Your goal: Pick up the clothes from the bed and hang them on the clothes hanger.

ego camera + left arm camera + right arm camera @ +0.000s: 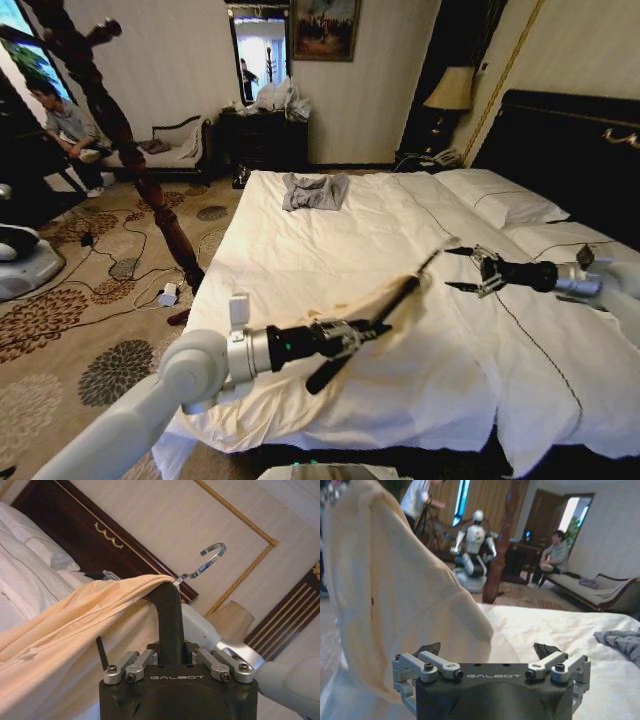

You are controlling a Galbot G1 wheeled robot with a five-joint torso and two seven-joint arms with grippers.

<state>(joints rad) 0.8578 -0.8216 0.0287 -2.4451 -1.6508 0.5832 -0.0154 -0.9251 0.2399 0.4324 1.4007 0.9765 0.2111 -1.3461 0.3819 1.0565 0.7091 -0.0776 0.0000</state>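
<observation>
Cream clothes (75, 625) draping clothes hanger (167, 610), "GALBOT" tools

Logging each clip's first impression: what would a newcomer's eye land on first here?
The left gripper, over the middle of the white bed, is shut on the black clothes hanger, with the cream shirt draped over it. The right gripper hovers open near the pillows. A grey garment lies at the bed's far end.

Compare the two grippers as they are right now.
The left gripper is shut on the clothes hanger, with the cream clothes draped over it; the right gripper is open and holds nothing. The left is nearer the bed's foot, the right nearer the pillows. Both are above the bed.
</observation>
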